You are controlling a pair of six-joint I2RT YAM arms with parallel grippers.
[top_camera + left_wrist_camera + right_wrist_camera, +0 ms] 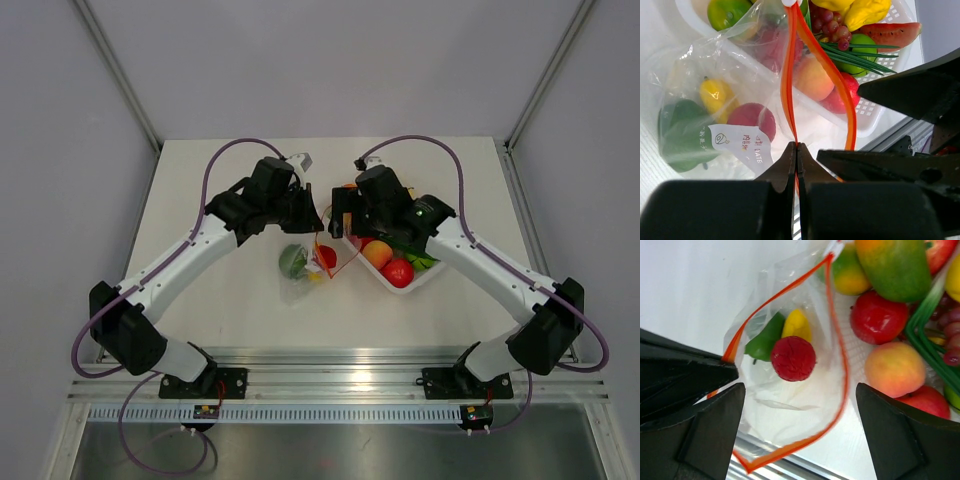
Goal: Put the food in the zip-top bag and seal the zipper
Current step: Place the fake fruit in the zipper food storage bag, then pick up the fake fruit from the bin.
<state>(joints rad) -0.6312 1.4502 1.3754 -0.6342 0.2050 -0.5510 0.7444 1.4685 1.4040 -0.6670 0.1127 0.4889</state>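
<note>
Zip-top bag (300,275) lies on the table (220,190) just left of the white tray (432,273), with its mouth lifted up between the two grippers.

Left gripper (796,148): jaws fully closed, pinching the orange-red zipper (788,75) at one spot on the mouth.

Right gripper (800,390): jaws spread wide, gripping nothing. The open mouth loop sits in the gap between them; can't tell if the strip touches a finger.

Right wrist view looks straight into the bag: three pieces of food (792,358) inside, one red, one yellow, one green. Left wrist view shows the bag side-on, with a white printed label (742,145) and the pinch itself. Top view shows the left fingertips meeting the orange-red strip.

More food sits in the tray: peach, red fruit, grapes, watermelon slice.

Table is plain white, with pale walls around it and an aluminium rail (330,385) at the near edge.
</note>
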